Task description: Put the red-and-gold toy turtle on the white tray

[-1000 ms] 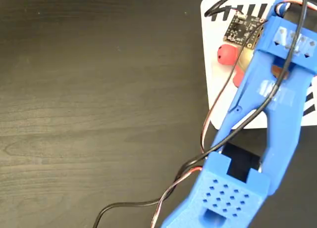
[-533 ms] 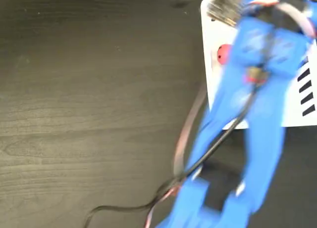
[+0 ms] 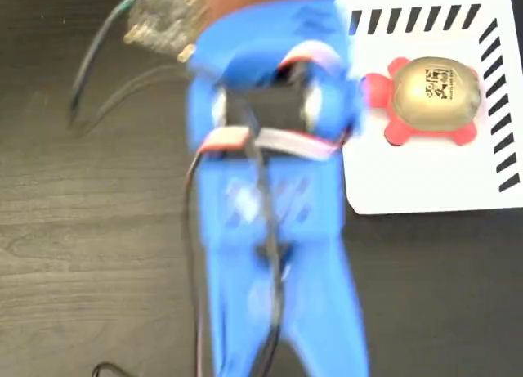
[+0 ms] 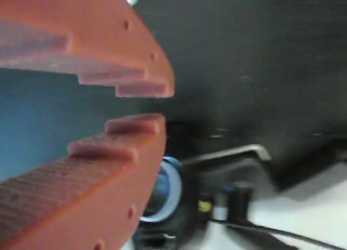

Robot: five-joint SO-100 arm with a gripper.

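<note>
The red-and-gold toy turtle (image 3: 433,95) lies flat on the white tray (image 3: 409,177) at the upper right of the fixed view, with its gold shell up and its red head pointing left. Nothing touches it. My blue arm (image 3: 270,197) is motion-blurred and stands left of the tray, over the dark table. In the wrist view my gripper (image 4: 154,104) has orange-red toothed fingers (image 4: 108,55) that stand a little apart with nothing between them. The turtle does not show in that view.
The dark wood-grain table (image 3: 82,230) spreads left of the arm. A small circuit board (image 3: 163,21) and black cables (image 3: 90,74) ride on the arm at the upper left. The wrist view shows a black device with a blue ring (image 4: 165,187) and a cable below the fingers.
The arm has swung left off the tray, uncovering the whole turtle. The turtle stays on the tray.
</note>
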